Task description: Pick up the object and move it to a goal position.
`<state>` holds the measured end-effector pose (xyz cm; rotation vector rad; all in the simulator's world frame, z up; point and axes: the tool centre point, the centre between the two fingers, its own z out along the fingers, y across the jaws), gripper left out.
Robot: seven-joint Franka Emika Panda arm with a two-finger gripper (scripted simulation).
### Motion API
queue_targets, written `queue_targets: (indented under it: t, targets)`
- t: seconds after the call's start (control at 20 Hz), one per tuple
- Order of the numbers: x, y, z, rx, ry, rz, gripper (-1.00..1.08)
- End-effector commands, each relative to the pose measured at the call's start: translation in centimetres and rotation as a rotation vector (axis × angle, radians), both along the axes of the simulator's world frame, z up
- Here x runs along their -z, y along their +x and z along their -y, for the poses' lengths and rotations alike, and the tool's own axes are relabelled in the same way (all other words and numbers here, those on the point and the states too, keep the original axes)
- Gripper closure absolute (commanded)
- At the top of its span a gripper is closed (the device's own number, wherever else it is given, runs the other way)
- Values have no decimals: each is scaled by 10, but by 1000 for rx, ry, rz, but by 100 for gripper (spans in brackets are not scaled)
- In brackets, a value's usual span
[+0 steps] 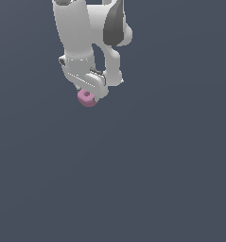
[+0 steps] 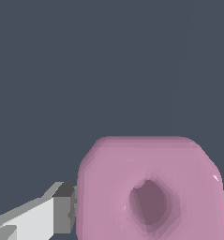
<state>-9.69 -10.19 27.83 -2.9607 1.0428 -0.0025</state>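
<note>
The object is a small pink, chunky ring (image 1: 87, 98) with a central hole. It sits right under the white gripper (image 1: 89, 90) in the upper left part of the exterior view. In the wrist view the ring (image 2: 132, 164) fills the space between the fingers. One grey and white finger (image 2: 62, 208) presses against its side, and the edge of the other just shows at the frame's border. The gripper (image 2: 148, 206) is shut on the ring. The exterior view does not show whether the ring is off the floor.
The white arm (image 1: 79, 33) with a dark grey patch comes down from the top of the exterior view. Around it is only a flat dark blue-grey floor (image 1: 143, 179). No goal marker shows in either view.
</note>
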Motion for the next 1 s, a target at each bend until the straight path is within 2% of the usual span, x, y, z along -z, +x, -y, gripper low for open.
queue_targets:
  t: [0.0, 0.35, 0.95]
  targets:
    - [-7, -4, 6, -1, -1, -2, 108]
    - [-11, -4, 9, 0, -1, -1, 108]
    - [-32, 8, 10, 0, -1, -1, 108]
